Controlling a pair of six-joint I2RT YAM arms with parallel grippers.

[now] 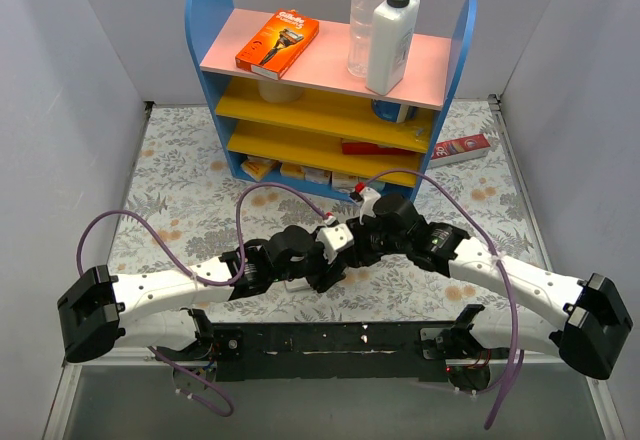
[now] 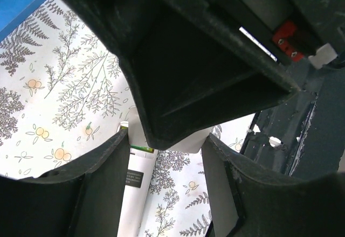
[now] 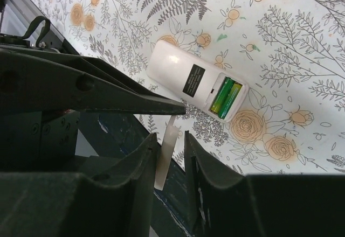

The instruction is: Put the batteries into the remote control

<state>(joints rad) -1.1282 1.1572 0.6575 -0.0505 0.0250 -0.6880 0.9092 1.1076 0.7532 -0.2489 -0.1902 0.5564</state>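
– On the flowered tablecloth (image 3: 302,43), how does the slim white plastic remote control (image 3: 180,72) lie, and which hand is nearer to it?

– It lies flat, back upward, just ahead of the right gripper (image 3: 170,136). In the right wrist view its long axis runs slantwise, from upper left to lower right, and the open compartment is at the lower right end. The two small bright-green cylindrical batteries (image 3: 225,97) lie side by side inside it, along the same axis.

– So the loading itself looks done?

– I judge so; what remains is probably the lid. A thin white plastic strip (image 3: 166,156) (I take it for the compartment cover) stands between the right fingers, which are drawn close around it. A dark gap shows beside one finger, so I cannot tell if it is really pinched.

– And the left gripper (image 2: 166,136)?

– Its fingers are spread, with the strip held between them; the remote shows between them too, below the strip. Both hands are near, but the strip is still held by the left one, between the fingers of the right one too, which must bring it to that lower right end.
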